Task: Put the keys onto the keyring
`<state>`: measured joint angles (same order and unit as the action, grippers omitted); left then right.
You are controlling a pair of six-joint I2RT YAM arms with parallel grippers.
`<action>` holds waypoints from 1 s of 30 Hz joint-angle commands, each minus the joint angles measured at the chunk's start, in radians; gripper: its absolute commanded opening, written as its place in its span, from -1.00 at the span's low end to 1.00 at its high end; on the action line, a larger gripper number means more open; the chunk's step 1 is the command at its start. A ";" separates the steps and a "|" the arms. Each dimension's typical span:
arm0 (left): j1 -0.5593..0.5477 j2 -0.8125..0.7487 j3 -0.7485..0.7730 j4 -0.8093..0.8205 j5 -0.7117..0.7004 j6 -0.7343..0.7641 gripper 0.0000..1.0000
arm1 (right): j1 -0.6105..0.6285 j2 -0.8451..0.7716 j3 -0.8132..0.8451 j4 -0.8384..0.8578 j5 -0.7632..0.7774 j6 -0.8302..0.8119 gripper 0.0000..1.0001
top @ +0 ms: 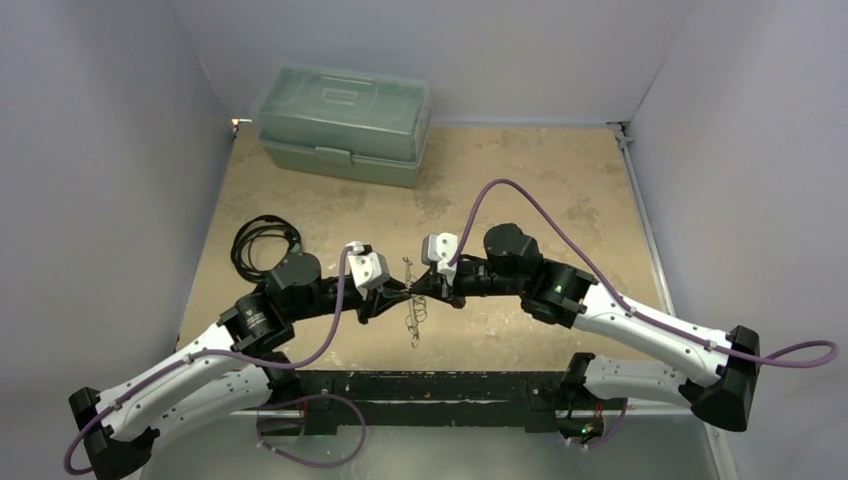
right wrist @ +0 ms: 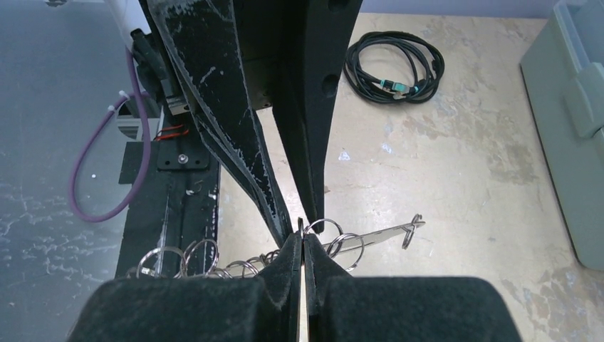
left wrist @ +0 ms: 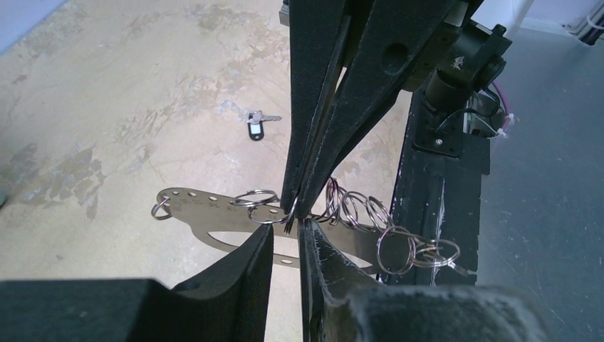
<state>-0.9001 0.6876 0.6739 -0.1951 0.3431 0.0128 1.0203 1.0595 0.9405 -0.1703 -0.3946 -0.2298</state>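
The keyring (left wrist: 192, 208) is a thin silvery plate with small holes and several metal rings (left wrist: 399, 246) strung on it, and it hangs in the air over the table. My right gripper (right wrist: 303, 241) is shut on it, pinching the plate and a ring at its middle. Facing it tip to tip is my left gripper (left wrist: 288, 231), whose jaws stand a narrow gap apart astride one ring (left wrist: 274, 217) and grip nothing. One of the keys (left wrist: 255, 122), silvery with a black tag, lies on the table beyond. In the top view the keyring (top: 412, 318) dangles between both grippers.
A green lidded box (top: 345, 125) stands at the back left. A coiled black cable (top: 262, 240) lies left of the left arm. The black mounting rail (top: 440, 385) runs along the table's near edge.
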 commanded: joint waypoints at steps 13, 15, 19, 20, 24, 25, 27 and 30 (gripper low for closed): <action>-0.007 -0.099 -0.028 0.052 -0.004 0.038 -0.41 | 0.009 -0.035 -0.008 0.060 -0.023 -0.032 -1.00; -0.007 -0.093 -0.027 0.052 -0.002 0.038 -0.40 | 0.009 -0.038 -0.009 0.061 -0.027 -0.032 -1.00; -0.006 -0.076 -0.020 0.052 0.004 0.038 -0.40 | 0.009 -0.038 -0.010 0.064 -0.037 -0.032 -1.00; -0.008 -0.071 -0.018 0.052 0.002 0.039 -0.40 | 0.009 -0.038 -0.011 0.067 -0.041 -0.031 -1.00; -0.007 -0.056 -0.012 0.052 0.002 0.041 -0.40 | 0.009 -0.037 -0.015 0.082 -0.058 -0.027 -1.00; -0.006 -0.054 -0.013 0.052 0.003 0.041 -0.40 | 0.009 -0.036 -0.016 0.084 -0.059 -0.026 -1.00; -0.007 -0.052 -0.011 0.053 0.006 0.041 -0.36 | 0.009 -0.033 -0.015 0.085 -0.059 -0.026 -1.00; -0.005 -0.053 -0.011 0.056 0.016 0.042 -0.26 | 0.010 -0.029 -0.015 0.091 -0.063 -0.026 -1.00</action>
<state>-0.9001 0.6403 0.6537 -0.1810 0.3370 0.0376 1.0229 1.0443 0.9268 -0.1467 -0.4274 -0.2481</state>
